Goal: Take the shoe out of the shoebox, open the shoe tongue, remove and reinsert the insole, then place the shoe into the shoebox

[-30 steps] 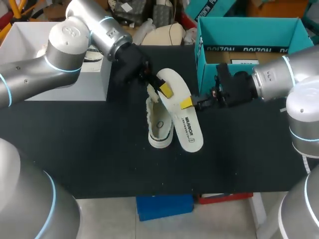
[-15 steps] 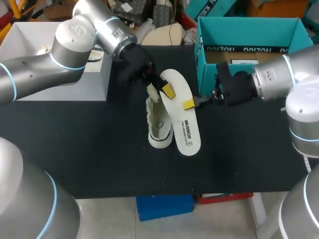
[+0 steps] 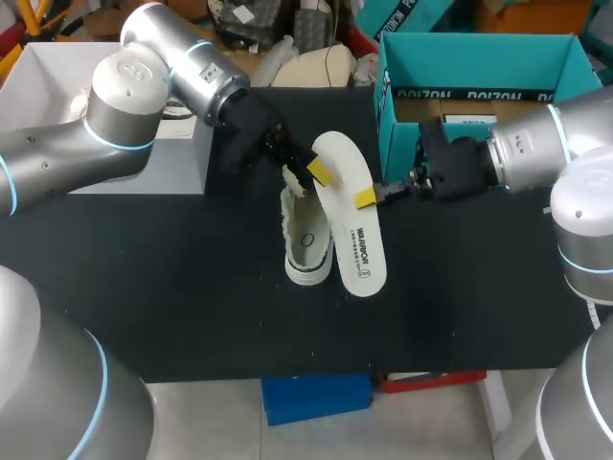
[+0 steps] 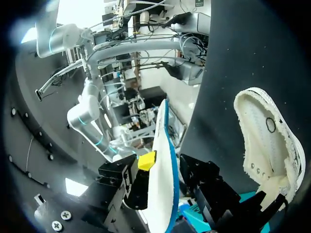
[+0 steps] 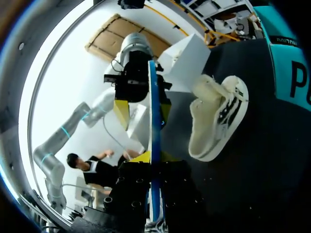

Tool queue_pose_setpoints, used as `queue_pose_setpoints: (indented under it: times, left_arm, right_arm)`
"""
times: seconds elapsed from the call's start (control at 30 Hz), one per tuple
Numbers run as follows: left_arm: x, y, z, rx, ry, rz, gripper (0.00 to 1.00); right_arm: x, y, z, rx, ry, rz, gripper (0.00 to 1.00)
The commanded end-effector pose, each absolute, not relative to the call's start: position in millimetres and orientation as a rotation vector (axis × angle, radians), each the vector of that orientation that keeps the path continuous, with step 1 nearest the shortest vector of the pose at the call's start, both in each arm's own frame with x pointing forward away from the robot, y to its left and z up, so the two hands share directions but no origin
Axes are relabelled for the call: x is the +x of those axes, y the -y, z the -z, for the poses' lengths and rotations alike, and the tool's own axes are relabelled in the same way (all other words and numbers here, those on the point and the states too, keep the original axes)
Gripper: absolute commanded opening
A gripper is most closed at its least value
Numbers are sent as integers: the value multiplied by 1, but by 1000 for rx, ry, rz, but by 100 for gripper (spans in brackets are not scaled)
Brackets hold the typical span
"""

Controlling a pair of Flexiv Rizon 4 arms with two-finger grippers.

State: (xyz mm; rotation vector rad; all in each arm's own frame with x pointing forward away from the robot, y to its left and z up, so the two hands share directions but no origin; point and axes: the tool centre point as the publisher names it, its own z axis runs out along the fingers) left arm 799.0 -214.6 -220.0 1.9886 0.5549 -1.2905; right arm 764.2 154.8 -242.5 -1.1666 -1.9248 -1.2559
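A white insole with a blue underside is held roughly flat above the black table, its toe end by my left gripper. My right gripper is shut on its side edge; in the right wrist view the insole runs straight out from between the fingers of that gripper. My left gripper is at the toe end, open, its yellow fingers standing apart on either side of the insole. The white shoe lies on the table just left of the insole, its opening showing.
The teal shoebox stands open at the back right, behind my right arm. A white box sits at the back left under my left arm. Black table mat extends in front of the shoe.
My right gripper has shut on the insole's edge. My left gripper has opened and let go of the toe end. The insole has shifted slightly.
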Motion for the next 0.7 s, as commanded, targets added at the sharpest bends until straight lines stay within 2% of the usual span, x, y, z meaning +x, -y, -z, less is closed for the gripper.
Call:
queue_pose_setpoints:
  times: [0.03, 0.43, 0.57, 0.7]
  left_arm:
    - [782, 201, 223, 1875, -608, 1163, 100]
    - [776, 183, 234, 1600, -661, 835, 100]
    - [779, 183, 229, 1514, -633, 782, 93]
    - [785, 188, 230, 1393, -723, 835, 93]
  right_arm:
    - [760, -151, 240, -1196, 1923, 1266, 0]
    - [769, -143, 226, -1260, 1882, 1328, 0]
    - [773, -146, 220, -1274, 1823, 1372, 0]
    - [775, -152, 216, -1283, 1805, 1374, 0]
